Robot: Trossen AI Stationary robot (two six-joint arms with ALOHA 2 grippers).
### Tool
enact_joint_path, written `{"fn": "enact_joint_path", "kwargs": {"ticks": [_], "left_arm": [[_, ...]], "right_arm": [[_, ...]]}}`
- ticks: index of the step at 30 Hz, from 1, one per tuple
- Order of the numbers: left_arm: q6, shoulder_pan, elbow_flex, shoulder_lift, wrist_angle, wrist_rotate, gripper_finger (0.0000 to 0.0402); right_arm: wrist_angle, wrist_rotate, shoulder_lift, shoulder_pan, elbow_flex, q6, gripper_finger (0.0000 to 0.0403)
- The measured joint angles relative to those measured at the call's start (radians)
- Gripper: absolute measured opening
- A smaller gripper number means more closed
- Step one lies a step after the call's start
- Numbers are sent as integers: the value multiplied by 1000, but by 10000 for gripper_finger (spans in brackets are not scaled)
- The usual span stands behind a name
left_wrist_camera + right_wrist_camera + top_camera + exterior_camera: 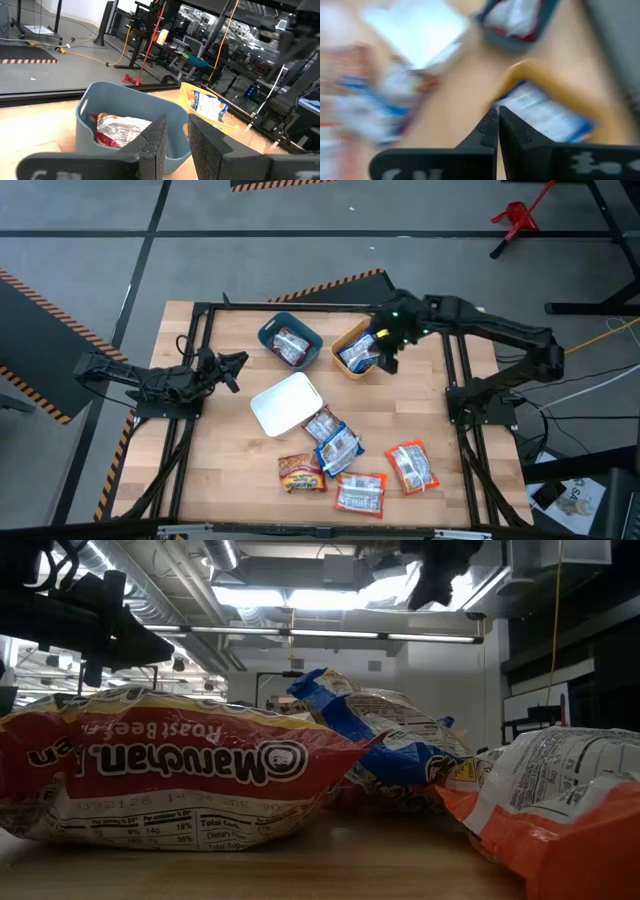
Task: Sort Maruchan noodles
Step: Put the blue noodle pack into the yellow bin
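Right gripper (385,362) hangs above the orange bin (343,340) at the far side of the table (210,470). In its wrist view the two fingers (490,131) are pressed together with nothing between them. A blue-and-white packet (357,355) lies in that bin.

Left gripper (236,365) waits near the table's left edge, aimed toward the teal bin (275,327). Its fingers (155,137) stand a narrow gap apart, empty.

Progress, as we judge it: two packets are binned, the blue one in orange and a dark red-and-white packet (291,345) in teal. The white bin (285,402) at centre shows nothing inside (it may be empty, or tipped; we cannot tell which). Five packets remain loose in the near cluster:
- blue packet (338,450), touching the white-and-red packet (321,425) beside it
- brown roast beef packet (301,472)
- two orange ones (361,493) and (411,465)

So we read the sort as under halfway.

Hard to make out: the right wrist view is smeared, so packet print there is unreadable. The low view is filled by the roast beef packet (170,775), which hides the bins; the arms show only as dark shapes at the top.
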Motion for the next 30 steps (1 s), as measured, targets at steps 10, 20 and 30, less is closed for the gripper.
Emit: {"fn": "enact_joint_path", "kwargs": {"ticks": [10, 20, 30], "left_arm": [[1, 0, 0, 0, 3, 2, 73], [99, 0, 0, 0, 2, 3, 73], [184, 0, 0, 0, -6, 6, 73]], "right_arm": [[205, -14, -18, 394, -147, 169, 19], [474, 18, 165, 572, -235, -23, 214], [747, 73, 376, 589, -235, -132, 352]]}}
